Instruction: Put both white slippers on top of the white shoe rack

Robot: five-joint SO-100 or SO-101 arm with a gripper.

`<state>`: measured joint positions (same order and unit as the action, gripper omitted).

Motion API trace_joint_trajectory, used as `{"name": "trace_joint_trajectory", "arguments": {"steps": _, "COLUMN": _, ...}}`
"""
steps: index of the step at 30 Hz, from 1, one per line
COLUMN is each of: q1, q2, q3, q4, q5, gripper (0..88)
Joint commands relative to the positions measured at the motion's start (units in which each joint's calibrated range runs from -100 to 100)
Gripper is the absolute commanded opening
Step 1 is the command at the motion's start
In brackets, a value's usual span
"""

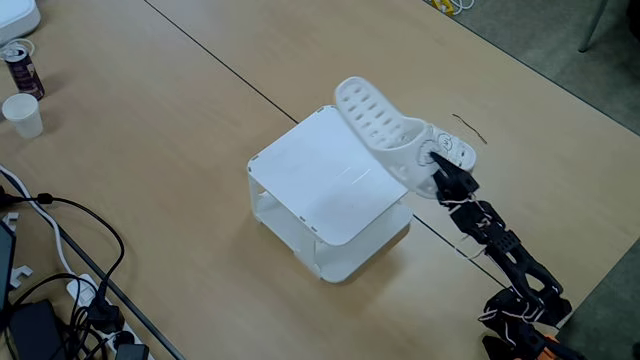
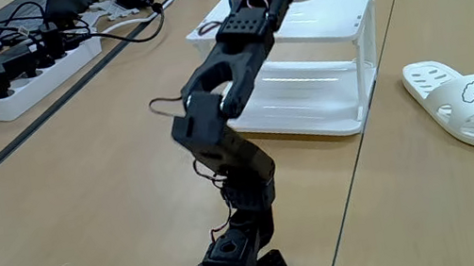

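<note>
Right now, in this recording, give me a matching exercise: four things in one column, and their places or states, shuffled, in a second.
Things:
1. held slipper
2. second slipper
3. white shoe rack
4. paper cup

Places or states:
A. standing on the table's left side in a fixed view, beside a can
B. lying flat on the table, strap up, apart from the rack
C. tilted over the rack's far corner, strap end at the gripper jaws
D. standing mid-table, its flat top bare

Pairs: 1-C, 2-B, 3-D, 4-A
</note>
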<state>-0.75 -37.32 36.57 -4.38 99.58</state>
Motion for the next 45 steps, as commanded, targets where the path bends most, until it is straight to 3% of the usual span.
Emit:
{"name": "trace_joint_trajectory", "arguments": {"steps": 1, "q1": -4.9, "q2": 5.6, "q3": -10.8, "q4": 0.1, "q5": 0.4, "gripper": 0.8}}
{"name": "trace_joint_trajectory", "arguments": {"steps": 15, "q1": -13.8, "q2": 24.2, "q3": -22.6, "q4": 0.1, "q5": 0.4, "gripper": 0.8}}
{"name": "trace_joint_trajectory", "arguments": {"steps": 25, "q1": -13.2, "q2": 34.9, "q3": -33.4, "q4": 0.1, "q5": 0.4, "gripper": 0.8}}
{"name": "trace_joint_trajectory", "arguments": {"steps": 45, "q1": -9.5, "q2": 39.4, "q3": -34.2, "q4": 0.0, "q5": 0.4, "gripper": 4.2}}
